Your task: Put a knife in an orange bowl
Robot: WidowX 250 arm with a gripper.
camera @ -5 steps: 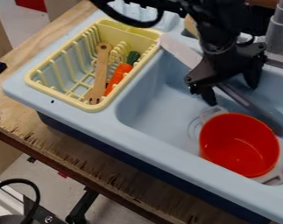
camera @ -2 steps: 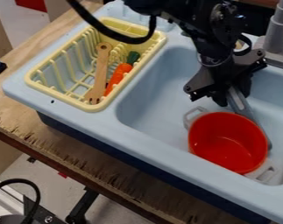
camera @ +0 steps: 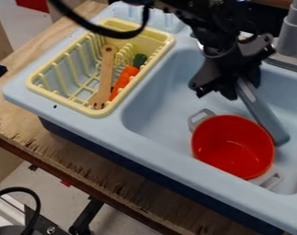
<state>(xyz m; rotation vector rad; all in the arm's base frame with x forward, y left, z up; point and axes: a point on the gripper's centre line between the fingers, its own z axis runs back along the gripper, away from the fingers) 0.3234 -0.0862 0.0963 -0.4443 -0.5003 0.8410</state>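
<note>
We observed the pincer (camera: 235,93) in the upper right of the view, above the sink (camera: 169,112), its fingers closed on the knife (camera: 261,110). The grey length of the knife sloped from the pincer down to the right, and its low end lay just beside the right rim of the bowl (camera: 233,147). The knife was outside the bowl; we could not tell whether the two touched.

Relative to the first frame, we recorded these changes. The knife had turned: its pale blade had pointed to the upper left past the pincer, whereas the visible length now ran more steeply downward. Between the last two frames, its low end had shifted up in the view, and its rounded tip now showed in full above the bowl's right side. The bowl, upright in the sink, had shifted left and slightly up in the view, across both intervals. The pincer had moved a little to the left since the second frame. The cable (camera: 101,30) had also changed position and crossed above the far end of the rack (camera: 38,89). We found the rack, the spatula (camera: 105,75) and the carrot (camera: 124,80) in it unchanged.
</note>
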